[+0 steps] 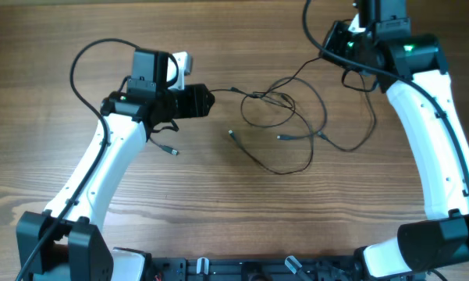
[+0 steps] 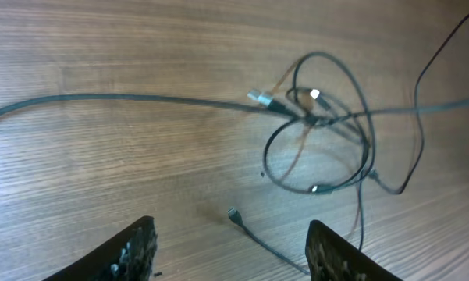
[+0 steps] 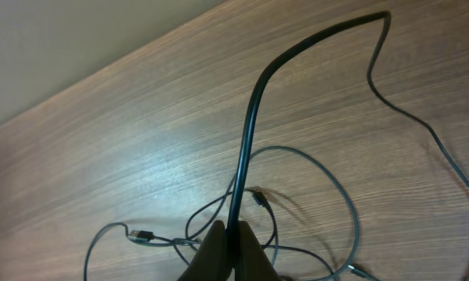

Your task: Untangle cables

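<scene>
The cables (image 1: 281,117) are thin black cords lying in loose, crossing loops on the wooden table between the arms. They also show in the left wrist view (image 2: 320,125). My left gripper (image 1: 209,101) is open and empty, just left of the tangle. In its wrist view the jaws (image 2: 232,254) stand wide apart, with a plug tip (image 2: 232,212) on the table just ahead of them. My right gripper (image 1: 348,70) is at the tangle's upper right. Its jaws (image 3: 230,238) are shut on one black cable (image 3: 250,117), which rises from the fingers and curves away.
Another plug end (image 1: 172,149) lies beside the left arm. A thicker black wire (image 1: 78,66) loops from the left arm, and another (image 1: 308,23) from the right arm. The table's far edge (image 3: 101,66) shows in the right wrist view.
</scene>
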Robot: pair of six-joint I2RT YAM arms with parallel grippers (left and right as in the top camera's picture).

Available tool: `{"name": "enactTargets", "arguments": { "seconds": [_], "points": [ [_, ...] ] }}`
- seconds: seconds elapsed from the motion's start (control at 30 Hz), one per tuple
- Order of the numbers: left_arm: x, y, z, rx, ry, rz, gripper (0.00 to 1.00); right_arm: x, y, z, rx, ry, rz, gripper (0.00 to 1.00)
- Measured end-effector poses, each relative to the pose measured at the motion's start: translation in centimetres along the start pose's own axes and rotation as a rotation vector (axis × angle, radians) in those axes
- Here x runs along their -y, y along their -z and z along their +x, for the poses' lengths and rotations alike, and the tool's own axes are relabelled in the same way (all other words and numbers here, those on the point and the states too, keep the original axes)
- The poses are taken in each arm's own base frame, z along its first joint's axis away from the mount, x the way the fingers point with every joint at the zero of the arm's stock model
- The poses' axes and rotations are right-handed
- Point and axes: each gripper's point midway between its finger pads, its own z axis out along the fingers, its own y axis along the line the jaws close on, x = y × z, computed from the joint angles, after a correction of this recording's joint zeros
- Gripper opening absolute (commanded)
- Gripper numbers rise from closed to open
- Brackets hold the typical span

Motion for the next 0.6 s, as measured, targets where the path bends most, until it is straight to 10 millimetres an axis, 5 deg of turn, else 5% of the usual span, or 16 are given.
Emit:
{"name": "enactTargets", "arguments": {
  "seconds": [0.13, 0.23, 0.4, 0.6],
  "points": [
    [-1.0, -1.6, 2.9, -0.056, -0.002, 0.013, 0.63, 0.1, 0.4, -0.3, -0.019, 0.0, -0.044, 0.04],
    [-1.0, -2.6, 4.4, -0.072, -0.004, 0.055, 0.65, -2.3, 3.0, -1.2, -0.006, 0.082, -0.135, 0.05],
    [3.4, -2.9, 2.9, 0.021, -0.111, 0.274, 0.73, -5.1, 8.0, -1.8, 0.038, 0.177, -0.258, 0.05],
    [9.8, -2.3, 1.4, 0.129, -0.286, 0.47, 0.75, -6.4, 8.9, -0.7, -0.005, 0.202, -0.344, 0.05]
  ]
}}
